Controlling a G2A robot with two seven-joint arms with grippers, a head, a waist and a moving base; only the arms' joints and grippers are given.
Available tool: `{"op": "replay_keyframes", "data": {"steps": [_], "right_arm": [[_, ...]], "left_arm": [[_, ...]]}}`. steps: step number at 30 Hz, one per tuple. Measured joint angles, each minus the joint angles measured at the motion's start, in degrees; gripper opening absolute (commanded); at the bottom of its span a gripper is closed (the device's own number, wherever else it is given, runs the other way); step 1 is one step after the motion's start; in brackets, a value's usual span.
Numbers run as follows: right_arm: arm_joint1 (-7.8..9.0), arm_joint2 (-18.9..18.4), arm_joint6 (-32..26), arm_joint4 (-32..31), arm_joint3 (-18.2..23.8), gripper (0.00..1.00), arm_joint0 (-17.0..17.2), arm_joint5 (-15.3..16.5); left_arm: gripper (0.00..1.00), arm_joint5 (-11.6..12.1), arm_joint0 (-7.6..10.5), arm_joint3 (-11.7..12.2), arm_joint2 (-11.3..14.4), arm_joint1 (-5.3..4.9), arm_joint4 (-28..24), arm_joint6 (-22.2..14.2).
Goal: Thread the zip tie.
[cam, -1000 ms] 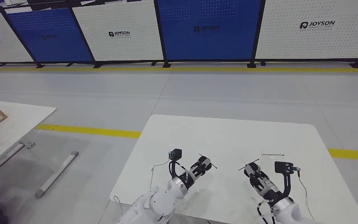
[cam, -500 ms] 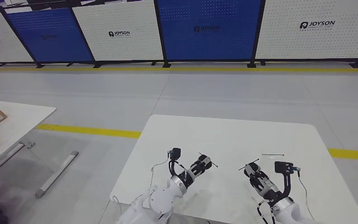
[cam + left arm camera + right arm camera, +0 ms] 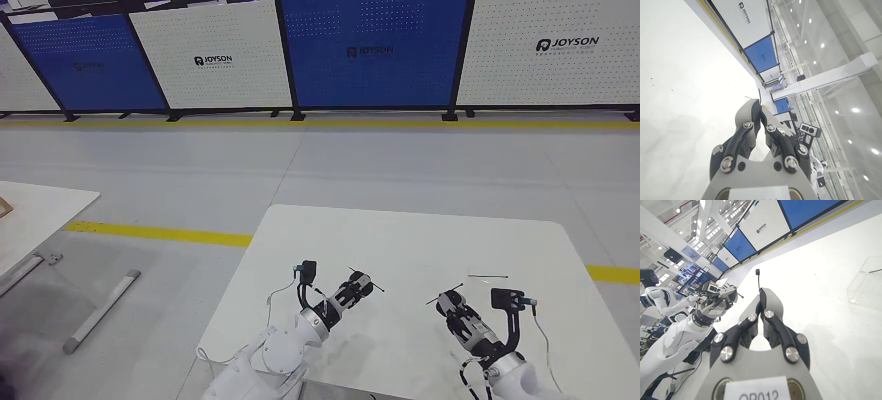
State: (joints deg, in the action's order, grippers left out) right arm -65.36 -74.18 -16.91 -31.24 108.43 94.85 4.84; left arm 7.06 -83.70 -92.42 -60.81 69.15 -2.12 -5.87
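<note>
The left pincer (image 3: 760, 106) is pressed together on a thin black zip tie (image 3: 759, 94), whose strip sticks out past the fingertips. Its arm lies low over the near left part of the white table (image 3: 420, 240), with the forearm angled toward the far right.

The right pincer (image 3: 761, 294) is clamped on a second zip tie (image 3: 758, 281), whose square head (image 3: 757, 271) stands beyond the tips. This arm sits at the near right, pointing far and left. The 2 pincers face inward but are well apart.

A loose zip tie (image 3: 487, 277) lies on the table beyond the right pincer. A clear box (image 3: 865, 283) stands by it; I cannot tell whether that tie is inside.

Since 1 second ago the left pincer has shifted slightly left and farther away, carrying its tie. The right arm has kept still.
</note>
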Motion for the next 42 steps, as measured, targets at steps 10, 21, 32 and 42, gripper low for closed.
{"op": "replay_keyframes", "data": {"steps": [10,21,32,42], "right_arm": [[-0.09,0.1,0.6,0.8,-0.1,0.0,0.0,0.2],[-0.48,-1.1,3.7,11.1,0.3,0.0,1.7,5.8],[-0.43,-0.9,-2.9,15.8,-1.0,0.0,0.2,4.1],[-0.57,-0.1,-2.3,16.4,-1.0,0.0,0.4,4.6]], "left_arm": [[0.0,0.0,0.0,0.0,0.0,0.0,0.0,0.0],[0.0,0.0,0.0,0.0,0.0,0.0,0.0,0.0],[0.0,0.0,0.0,0.0,0.0,0.0,0.0,0.0],[0.0,0.0,0.0,0.0,0.0,0.0,0.0,0.0]]}}
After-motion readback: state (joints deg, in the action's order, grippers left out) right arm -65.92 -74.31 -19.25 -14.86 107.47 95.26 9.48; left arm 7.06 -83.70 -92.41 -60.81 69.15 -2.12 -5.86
